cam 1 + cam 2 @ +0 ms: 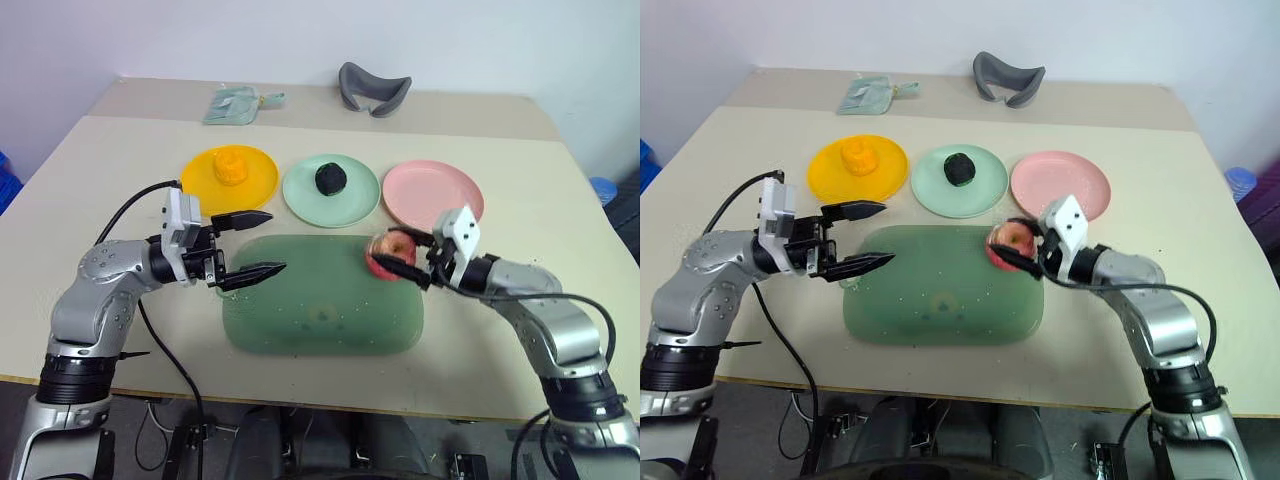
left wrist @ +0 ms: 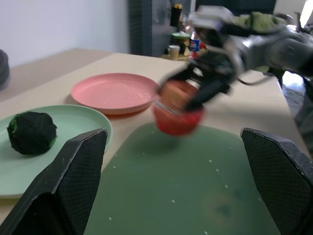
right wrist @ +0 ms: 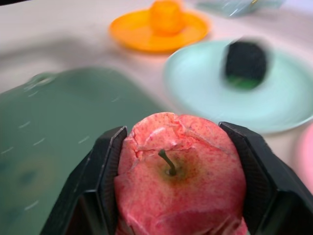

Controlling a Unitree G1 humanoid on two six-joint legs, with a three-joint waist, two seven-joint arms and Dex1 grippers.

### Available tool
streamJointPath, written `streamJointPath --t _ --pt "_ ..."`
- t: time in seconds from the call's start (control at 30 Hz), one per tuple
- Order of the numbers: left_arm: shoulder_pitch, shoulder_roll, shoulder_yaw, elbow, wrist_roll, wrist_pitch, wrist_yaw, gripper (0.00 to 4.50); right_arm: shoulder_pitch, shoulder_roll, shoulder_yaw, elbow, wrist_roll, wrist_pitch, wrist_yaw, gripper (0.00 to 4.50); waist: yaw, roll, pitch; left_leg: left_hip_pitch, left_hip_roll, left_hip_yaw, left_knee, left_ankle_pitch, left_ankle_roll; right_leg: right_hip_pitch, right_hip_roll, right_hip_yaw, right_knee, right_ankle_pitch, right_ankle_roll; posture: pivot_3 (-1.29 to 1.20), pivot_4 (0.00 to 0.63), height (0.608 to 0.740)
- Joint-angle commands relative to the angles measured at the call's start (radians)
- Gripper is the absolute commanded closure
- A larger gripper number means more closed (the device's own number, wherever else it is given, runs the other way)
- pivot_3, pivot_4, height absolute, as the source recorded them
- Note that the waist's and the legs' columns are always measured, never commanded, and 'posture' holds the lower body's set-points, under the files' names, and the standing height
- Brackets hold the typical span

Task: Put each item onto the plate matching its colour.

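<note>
We are holding our left gripper (image 1: 250, 244) over the left part of the large dark green rounded-rectangle mat (image 1: 320, 320), its two black fingers spread wide and gripping nothing. Our right gripper (image 1: 397, 254) is clamping the pink-red apple (image 1: 385, 252) between its fingers at the mat's far right corner; the right wrist view is showing the apple's stem facing the camera. Beyond the mat, three round shallow plastic plates are sitting in a row on the beige table (image 1: 90, 200). The pink plate (image 1: 432, 192) is lying bare, just past the apple. The mint green plate (image 1: 331, 190) is carrying the dark green-black lumpy ball (image 1: 331, 178), and the yellow-orange plate (image 1: 229, 175) is carrying the orange-yellow fruit (image 1: 230, 166).
</note>
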Motion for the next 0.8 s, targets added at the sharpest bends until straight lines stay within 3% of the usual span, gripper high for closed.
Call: streamJointPath --t 0.03,0.37,0.57,0.6,0.67,0.8 --pt "-0.009 0.016 0.01 -0.041 -0.018 0.002 -0.014 0.0 -0.152 0.009 -0.042 0.19 -0.063 -0.098 -0.03 2.09 -0.002 0.0 0.0 0.0 0.0 0.0 0.0 0.0 0.0 0.0 0.0 0.0 0.0 0.0 0.0 0.0 0.15 0.74" --pt "0.003 -0.036 0.027 -0.109 -0.004 0.045 0.179 0.0 -0.565 0.098 -0.046 0.991 -0.233 -0.49 -0.133 2.09 -0.023 0.002 0.001 0.0 0.0 0.002 -0.001 0.0 0.0 -0.002 0.0 0.001 0.0 0.0 0.0 0.0 0.15 0.74" --pt "0.026 -0.068 0.034 -0.161 -0.006 0.075 0.29 0.0 -0.664 0.125 -0.058 1.25 -0.278 -0.61 -0.139 2.09 -0.025 0.003 0.002 0.0 0.001 0.002 -0.002 0.0 0.0 -0.002 0.0 0.002 0.0 0.0 0.0 0.0 0.15 0.74" --pt "0.03 -0.074 0.034 -0.169 -0.003 0.076 0.311 0.0 -0.671 0.127 -0.06 1.275 -0.284 -0.624 -0.147 1.09 -0.025 0.003 0.002 0.0 0.001 0.002 -0.002 0.0 0.0 -0.002 0.0 0.002 0.0 0.0 0.0 0.0 0.15 0.74" --pt "0.037 -0.088 0.028 -0.17 0.044 0.054 0.368 0.0 -0.677 0.128 -0.062 1.299 -0.3 -0.656 -0.172 0.19 -0.024 0.003 0.002 0.0 0.001 0.002 -0.002 0.0 0.0 -0.002 0.0 0.002 0.0 0.0 0.0 0.0 0.15 0.74" --pt "0.055 -0.085 0.034 -0.135 0.064 0.077 0.411 0.0 -0.652 0.106 -0.083 1.229 -0.284 -0.672 -0.136 0.09 -0.026 0.003 0.002 0.0 0.001 0.002 -0.002 0.0 0.0 -0.002 0.0 0.002 0.0 0.0 0.0 0.0 0.15 0.74"
